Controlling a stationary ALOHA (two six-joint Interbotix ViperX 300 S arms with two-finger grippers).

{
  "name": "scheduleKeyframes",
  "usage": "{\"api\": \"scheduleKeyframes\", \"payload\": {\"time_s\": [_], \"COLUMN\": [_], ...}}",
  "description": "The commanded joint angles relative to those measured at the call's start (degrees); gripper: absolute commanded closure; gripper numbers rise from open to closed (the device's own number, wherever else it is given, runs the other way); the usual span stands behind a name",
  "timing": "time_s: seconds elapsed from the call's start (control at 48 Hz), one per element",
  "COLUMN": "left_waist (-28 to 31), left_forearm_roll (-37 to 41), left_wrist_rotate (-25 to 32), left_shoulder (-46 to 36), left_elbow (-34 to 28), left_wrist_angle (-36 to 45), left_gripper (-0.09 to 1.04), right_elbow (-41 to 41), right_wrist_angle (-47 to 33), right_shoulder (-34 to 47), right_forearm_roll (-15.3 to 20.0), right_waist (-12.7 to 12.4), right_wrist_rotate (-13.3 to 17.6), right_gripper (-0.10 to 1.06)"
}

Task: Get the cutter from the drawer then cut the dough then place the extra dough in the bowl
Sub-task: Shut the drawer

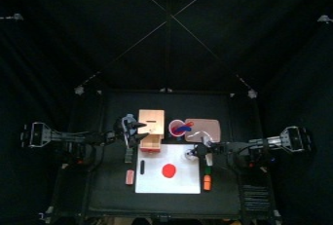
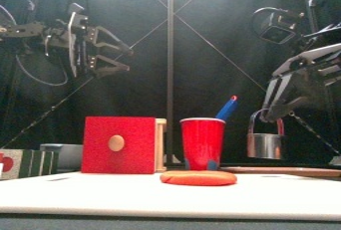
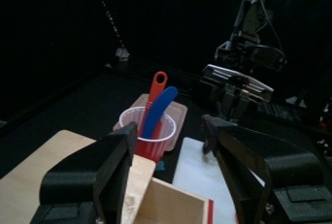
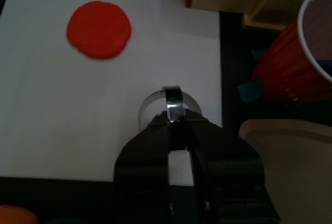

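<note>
Two toy knives, one blue (image 3: 161, 112) and one red (image 3: 154, 87), stand handles-up in the red cup (image 2: 202, 142). The cup sits between the wooden box (image 1: 151, 131), whose red drawer front (image 2: 119, 144) faces the worktop's (image 1: 104, 195) front edge, and the pink tray (image 1: 208, 130).

The right gripper (image 4: 176, 121) is closed tight on the wire handle of the cutter (image 2: 266, 146). This metal ring hangs open side down over the white board (image 4: 78, 112), near the board's edge by the cup. Whether its rim touches the board I cannot tell.

The dough (image 2: 198, 177) lies flat in the middle of the board, a smooth, whole red disc, uncut. It is apart from the cutter.

The left gripper (image 2: 104, 53) hangs high over the box with its jaws spread wide, holding nothing.
</note>
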Motion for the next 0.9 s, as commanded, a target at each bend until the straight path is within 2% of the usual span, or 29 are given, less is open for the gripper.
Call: {"api": "scheduleKeyframes", "payload": {"time_s": [0.021,0.167,0.333,0.417,0.5,0.542,0.604,0.729,0.792,0.896], "left_waist": [3.3,7.0,12.1,16.1,18.6,19.8,21.3,23.1,23.4,23.6], "left_forearm_roll": [-0.7,-5.3,0.7,4.1,7.2,9.6,13.1,21.4,24.5,27.4], "left_wrist_rotate": [-0.3,0.2,0.0,-0.1,0.0,0.0,0.0,0.1,0.2,2.5], "left_shoulder": [0.5,0.9,1.6,1.9,2.5,3.2,4.4,8.5,11.8,15.6], "left_elbow": [-2.6,-4.0,-4.8,-7.6,-13.4,-17.1,-20.7,-27.7,-31.4,-35.4], "left_wrist_angle": [-1.4,-4.6,-3.3,5.6,21.2,29.8,37.8,52.0,58.3,62.2], "left_gripper": [0.05,0.05,0.05,0.05,0.05,0.05,0.05,0.07,0.12,0.28], "right_elbow": [-1.7,-3.3,-6.7,-10.8,-15.5,-18.1,-20.9,-26.4,-29.8,-34.9], "right_wrist_angle": [-0.8,-1.0,-1.0,-1.1,-1.0,-1.0,-1.0,-1.1,-1.1,-1.1], "right_shoulder": [0.9,2.6,3.0,4.3,6.9,9.0,11.9,19.2,23.1,27.7], "right_forearm_roll": [2.5,3.4,3.1,2.9,0.8,-0.6,-1.1,-1.2,-1.6,-2.2], "right_waist": [-0.3,-0.3,-0.3,0.3,2.9,4.1,5.1,6.4,7.2,7.8], "right_wrist_rotate": [-0.2,-0.1,-0.2,-1.1,-0.8,-0.3,-0.2,-0.2,-0.6,-1.1], "right_gripper": [0.41,0.24,0.19,0.19,0.19,0.21,0.24,0.42,0.55,0.69]}}
